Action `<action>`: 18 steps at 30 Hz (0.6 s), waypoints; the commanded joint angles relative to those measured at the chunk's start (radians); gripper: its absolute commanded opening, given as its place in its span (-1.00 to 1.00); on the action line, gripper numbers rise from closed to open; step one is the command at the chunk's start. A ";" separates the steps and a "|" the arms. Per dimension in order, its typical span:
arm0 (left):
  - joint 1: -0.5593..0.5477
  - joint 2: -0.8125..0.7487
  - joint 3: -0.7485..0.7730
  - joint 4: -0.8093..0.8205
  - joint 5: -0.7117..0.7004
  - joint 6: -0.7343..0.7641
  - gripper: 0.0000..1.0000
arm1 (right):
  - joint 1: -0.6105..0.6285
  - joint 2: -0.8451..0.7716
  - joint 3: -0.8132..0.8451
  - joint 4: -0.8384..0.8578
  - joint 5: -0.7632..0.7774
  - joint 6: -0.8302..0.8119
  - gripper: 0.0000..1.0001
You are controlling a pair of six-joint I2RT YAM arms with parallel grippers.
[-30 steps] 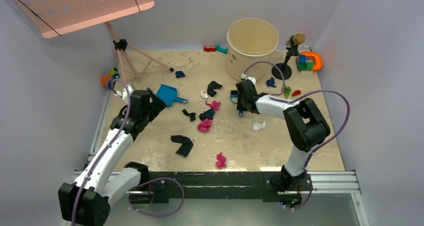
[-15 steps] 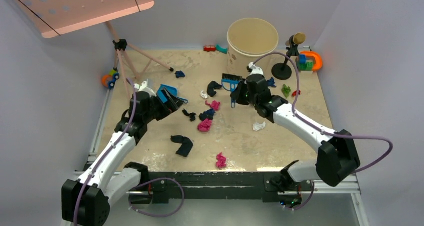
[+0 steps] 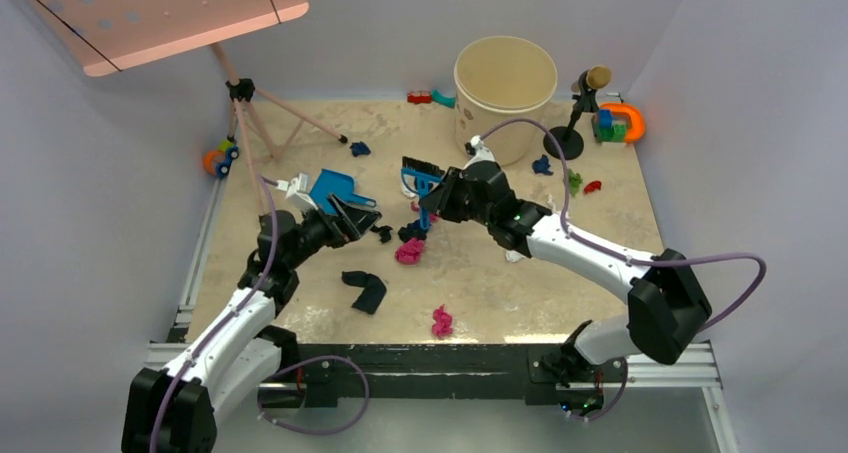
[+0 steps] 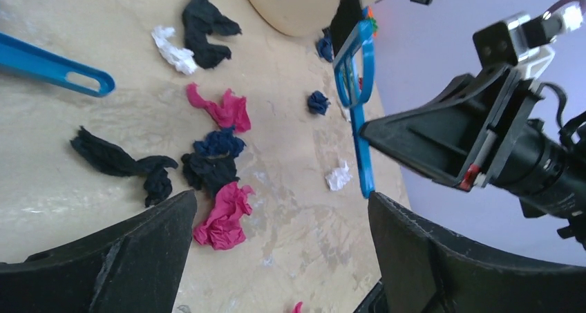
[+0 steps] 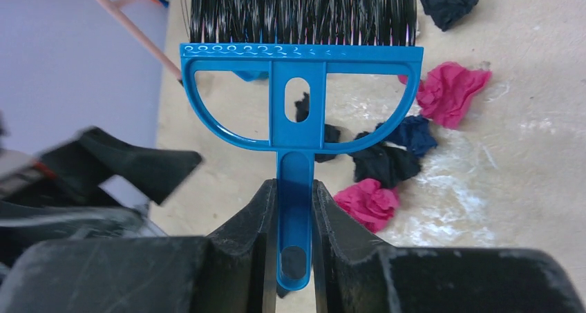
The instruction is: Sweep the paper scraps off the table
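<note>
item: paper scraps (image 3: 408,250), crumpled wads in black, dark blue, magenta and white, loose on the table (image 3: 500,308). location: main cluster near mid-table, between the two arms; a single black wad (image 3: 367,291) and a magenta wad (image 3: 441,321) nearer the front edge; strays in blue, green and red at the far right, by the bucket (image 3: 505,73). none gathered yet. right pincer (image 5: 296,188): clenched on the handle of the blue brush (image 5: 297,137), fingers (image 5: 242,237) pressed to either side of the shaft. the brush's long axis runs away from the wrist, bristles at the far end. in the right wrist view the cluster lies below and to the right of the brush head, so the bristles appear to sit on its far side. whether they touch the table cannot be told. left pincer (image 4: 280,209): released, empty, jaws wide, aimed over the same cluster. dustpan (image 3: 333,187): on the table just beyond the left pincer, handle toward the cluster, ungrasped. assessment: the right arm is nearer the cluster and has the tool. a stroke would likely drag the scraps nearward and left, toward the dustpan side, which the left arm is better placed to reach.
</note>
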 commanded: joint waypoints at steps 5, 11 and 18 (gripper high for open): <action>-0.164 0.142 -0.048 0.472 0.009 0.041 0.91 | -0.002 -0.113 -0.050 0.170 0.096 0.375 -0.70; -0.224 0.171 -0.009 0.533 -0.020 0.121 0.85 | -0.003 -0.140 -0.067 0.200 0.132 0.454 -0.73; -0.256 0.226 0.008 0.636 0.025 0.167 0.79 | 0.004 -0.134 -0.094 0.213 0.135 0.492 -0.74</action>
